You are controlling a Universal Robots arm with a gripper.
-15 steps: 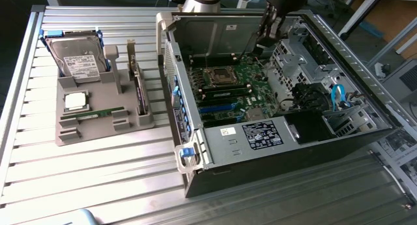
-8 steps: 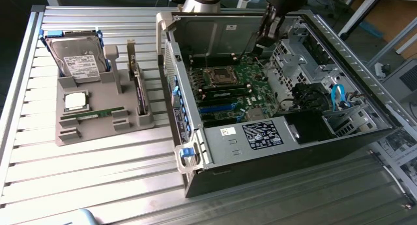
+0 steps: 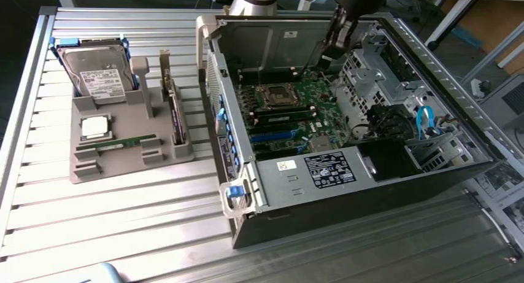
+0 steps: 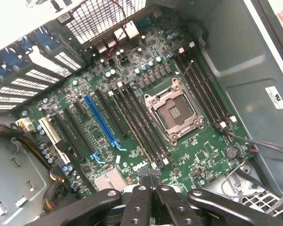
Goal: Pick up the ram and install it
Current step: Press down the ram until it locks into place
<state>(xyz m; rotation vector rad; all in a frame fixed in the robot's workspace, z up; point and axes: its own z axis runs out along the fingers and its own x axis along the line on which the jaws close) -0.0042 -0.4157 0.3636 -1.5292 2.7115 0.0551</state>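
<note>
We see the open computer case (image 3: 360, 172) lying on the slatted metal surface (image 3: 107, 215), with the green motherboard (image 3: 295, 111) exposed inside it. The arm reaches down into the far part of the case, and its tool (image 4: 153, 190) hangs over the motherboard with the fingers (image 4: 140, 195) pressed together and nothing between them. In the wrist view the tool sits above the board's edge, near the empty processor socket (image 4: 172, 110) and the rows of long black memory slots (image 4: 137, 122) beside it. A blue slot (image 4: 103, 120) lies further along the board.

The ram (image 3: 123, 142) is well apart from the tool, outside the case. It lies flat in a groove of the grey holder tray (image 3: 98, 166) at the exterior view's left, a thin green stick just below the square silver chip (image 3: 95, 127). The hard drive (image 3: 98, 74) stands tilted at the far end of the same tray, and another card (image 3: 173, 111) stands on edge along the tray's side nearest the case.
</note>
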